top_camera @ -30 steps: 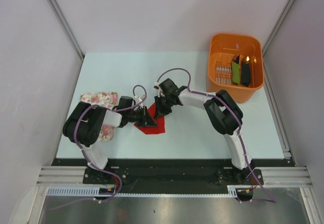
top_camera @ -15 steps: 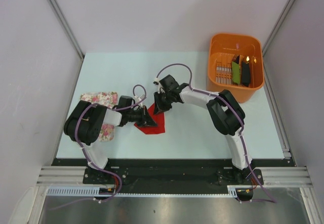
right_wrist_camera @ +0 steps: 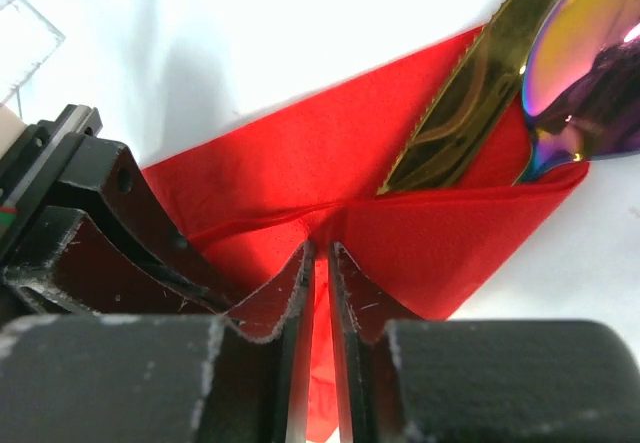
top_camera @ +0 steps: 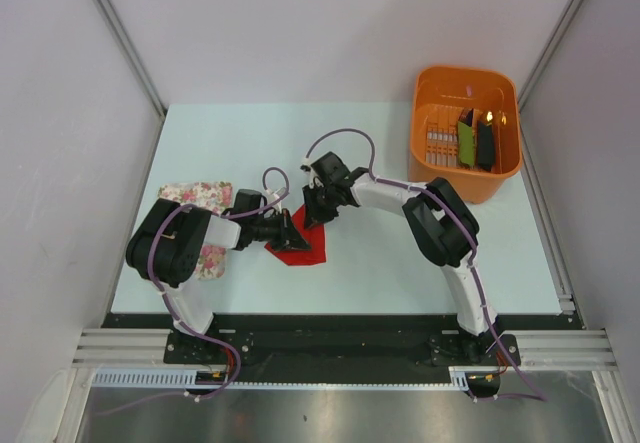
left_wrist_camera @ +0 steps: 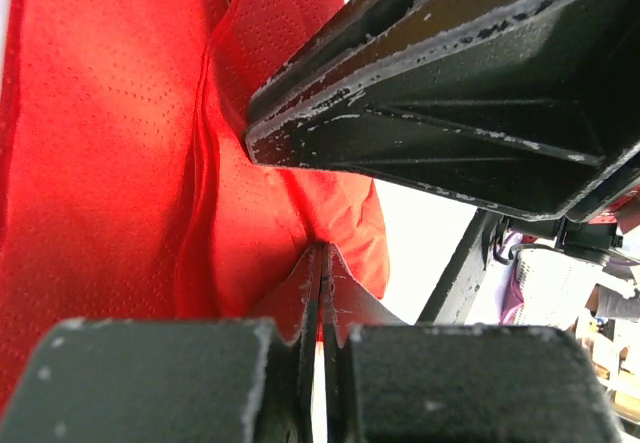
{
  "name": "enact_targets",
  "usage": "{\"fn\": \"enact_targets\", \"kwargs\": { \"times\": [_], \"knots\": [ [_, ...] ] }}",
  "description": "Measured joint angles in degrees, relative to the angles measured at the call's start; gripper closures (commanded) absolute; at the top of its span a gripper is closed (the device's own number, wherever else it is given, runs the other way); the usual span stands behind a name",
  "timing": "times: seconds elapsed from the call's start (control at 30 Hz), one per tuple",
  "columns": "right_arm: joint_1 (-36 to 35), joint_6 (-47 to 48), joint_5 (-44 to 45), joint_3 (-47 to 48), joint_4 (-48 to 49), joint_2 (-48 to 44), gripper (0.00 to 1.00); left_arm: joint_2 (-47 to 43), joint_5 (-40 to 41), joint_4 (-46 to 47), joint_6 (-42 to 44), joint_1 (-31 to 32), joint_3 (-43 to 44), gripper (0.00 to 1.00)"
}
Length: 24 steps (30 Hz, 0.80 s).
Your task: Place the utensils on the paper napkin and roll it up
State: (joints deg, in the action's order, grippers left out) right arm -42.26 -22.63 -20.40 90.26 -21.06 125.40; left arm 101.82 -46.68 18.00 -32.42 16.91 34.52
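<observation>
The red paper napkin [top_camera: 300,245] lies folded on the table between both arms. My left gripper [top_camera: 296,233] is shut on its left fold; in the left wrist view the jaws [left_wrist_camera: 322,263] pinch red paper [left_wrist_camera: 120,163]. My right gripper [top_camera: 314,213] is slightly open over the napkin's upper edge; the right wrist view [right_wrist_camera: 320,258] shows the fold [right_wrist_camera: 440,233] not pinched. A serrated gold knife blade [right_wrist_camera: 470,103] and a shiny iridescent spoon bowl [right_wrist_camera: 590,73] stick out of the fold. The utensil handles are hidden inside the napkin.
An orange basket [top_camera: 435,88] at the back right holds green and black oblong items [top_camera: 475,141]. A white floral cloth [top_camera: 200,203] lies at the left under my left arm. The right gripper's black body [left_wrist_camera: 470,93] looms close above the left jaws.
My right gripper has shifted slightly left and back over the napkin's upper edge. The left gripper and napkin have barely moved.
</observation>
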Motion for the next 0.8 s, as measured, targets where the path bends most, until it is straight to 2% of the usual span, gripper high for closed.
{"fn": "enact_targets", "kwargs": {
  "times": [0.1, 0.2, 0.3, 0.4, 0.67, 0.73, 0.8],
  "knots": [
    [-0.15, 0.83, 0.22, 0.35, -0.24, 0.28, 0.87, -0.26, 0.24, -0.15, 0.00, 0.02, -0.02, 0.94],
    [-0.33, 1.70, 0.57, 0.42, -0.37, 0.31, 0.87, -0.68, 0.74, -0.44, 0.11, 0.07, -0.09, 0.78],
    [-0.37, 2.16, 0.63, 0.42, -0.39, 0.31, 0.87, -2.27, 1.44, -0.96, 0.22, 0.28, -0.39, 0.70],
    [-0.37, 2.25, 0.61, 0.42, -0.37, 0.31, 0.87, -4.37, 2.89, -1.60, 0.55, 0.44, -0.46, 0.69],
    [-0.15, 2.29, 0.00, 0.48, -0.35, 0.42, 0.87, -4.96, 5.01, -2.67, 0.57, 1.01, -0.42, 0.72],
    [0.02, 2.25, -0.44, 0.52, -0.35, 0.50, 0.87, -3.85, 4.57, -1.97, 0.39, 0.90, -0.37, 0.80],
    [0.20, 2.16, -0.92, 0.55, -0.33, 0.59, 0.84, -3.21, 4.46, -1.55, 0.44, 0.74, -0.33, 0.92]
  ]
}}
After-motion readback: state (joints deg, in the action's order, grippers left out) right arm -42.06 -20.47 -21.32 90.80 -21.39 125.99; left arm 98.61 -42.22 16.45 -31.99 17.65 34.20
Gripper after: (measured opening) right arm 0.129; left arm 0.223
